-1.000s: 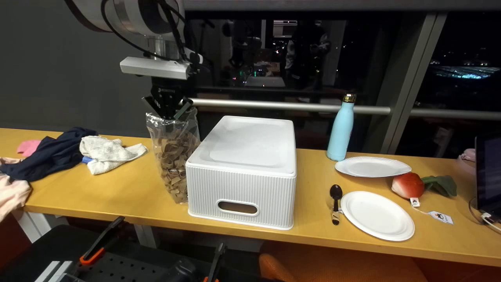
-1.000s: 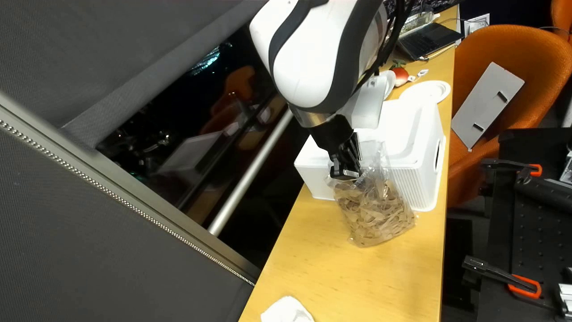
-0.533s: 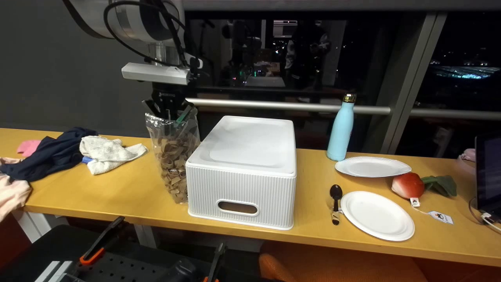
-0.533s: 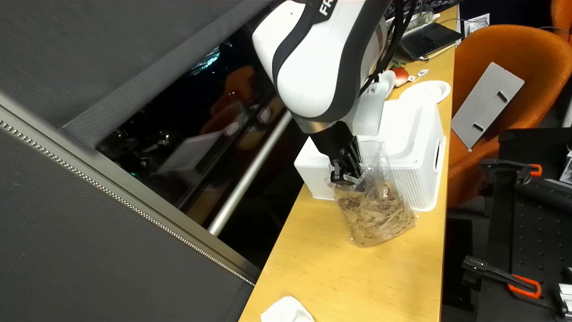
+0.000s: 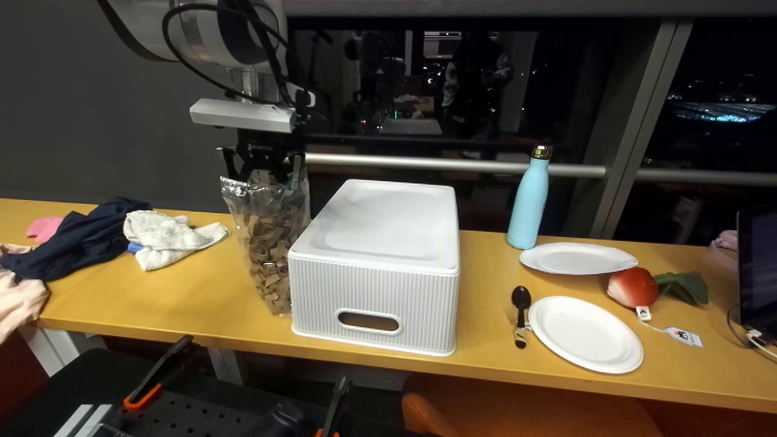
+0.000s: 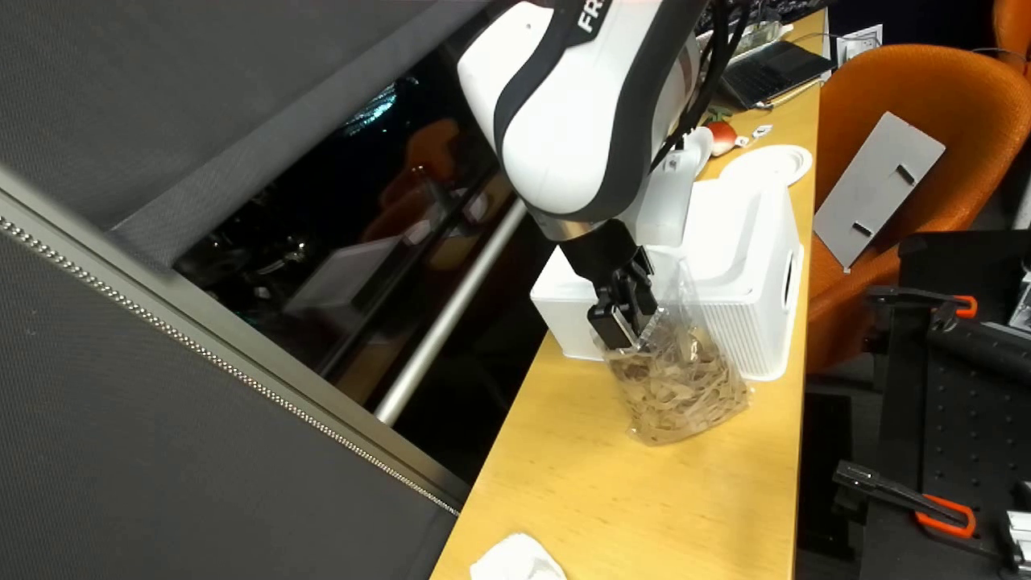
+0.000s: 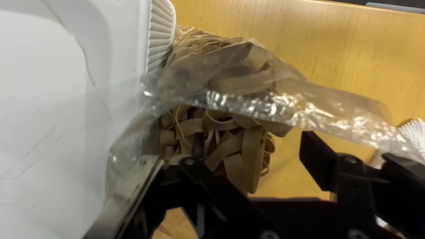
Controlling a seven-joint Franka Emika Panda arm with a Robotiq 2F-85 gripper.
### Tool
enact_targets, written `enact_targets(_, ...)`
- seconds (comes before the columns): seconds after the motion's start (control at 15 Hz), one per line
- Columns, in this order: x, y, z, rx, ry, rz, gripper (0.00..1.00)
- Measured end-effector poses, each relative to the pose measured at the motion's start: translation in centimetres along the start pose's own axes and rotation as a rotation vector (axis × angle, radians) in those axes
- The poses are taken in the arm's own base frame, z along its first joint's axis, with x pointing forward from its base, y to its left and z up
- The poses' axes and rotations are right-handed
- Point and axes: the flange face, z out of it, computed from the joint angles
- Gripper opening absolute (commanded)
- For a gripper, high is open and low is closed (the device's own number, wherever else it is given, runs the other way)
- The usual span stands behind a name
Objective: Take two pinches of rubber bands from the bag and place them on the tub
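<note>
The clear plastic bag stands on the table against the side of the white tub, leaning a little. Through its walls show tan-brown rubber bands filling the lower part. My gripper points down into the bag's mouth with its fingers spread wide. In the wrist view, rubber bands lie in front of the gripper, close to one of its fingers, while the opposite finger pad stands apart from them. A tan patch shows between the fingers in an exterior view; whether it touches them, I cannot tell.
A white cloth and a dark blue cloth lie beside the bag. Past the tub are a blue bottle, a black spoon, white plates and a red-white toy vegetable. A metal rail runs behind the table.
My gripper has come down slightly into the bag's mouth. Its fingers, close together before, have spread apart, and the bag's rim has shifted outward a little. The tub has not moved.
</note>
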Motion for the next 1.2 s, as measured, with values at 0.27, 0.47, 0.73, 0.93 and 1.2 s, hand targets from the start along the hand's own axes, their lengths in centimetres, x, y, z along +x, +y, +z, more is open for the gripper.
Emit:
enact_targets(0.27,0.0,0.3,1.0,0.001,0.002,0.006,0.81)
enact_targets(0.47,-0.2,0.5,2.0,0.003,-0.005,0.010,0.85)
enact_targets(0.73,-0.7,0.6,2.6,0.005,-0.019,0.016,0.89)
enact_targets(0.93,-1.0,1.1,3.3,0.006,-0.032,0.026,0.94)
enact_targets(1.2,-1.2,2.1,4.2,0.006,-0.046,0.047,0.69)
